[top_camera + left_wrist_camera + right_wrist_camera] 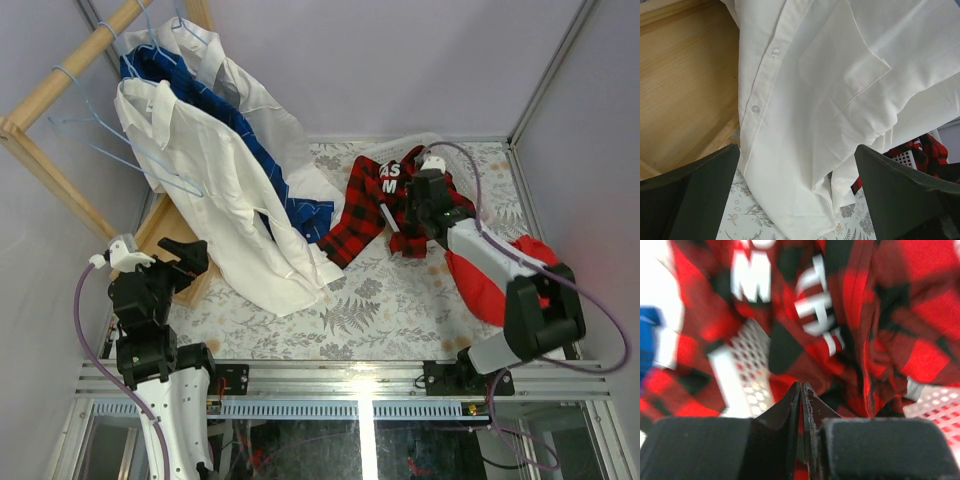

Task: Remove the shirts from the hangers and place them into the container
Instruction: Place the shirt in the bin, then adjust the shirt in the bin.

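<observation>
Seeing plaid shirt (pixel 360 215) draped over basket (pixel 740 375), long axis far-right to near-left. Reading left hand (pixel 797 195) apart, right hand (pixel 801 385) together at plaid.

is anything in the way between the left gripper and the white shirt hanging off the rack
Nothing visible does. The left gripper is open and faces the front white shirt directly, with its button placket and pocket filling the wrist view just ahead. The wooden rack base sits off to the left side, not in the path.

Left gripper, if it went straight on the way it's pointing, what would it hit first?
Probably the nearer white shirt, which fills the gap between the left gripper's open fingers in the wrist view; depth is unclear.
</observation>
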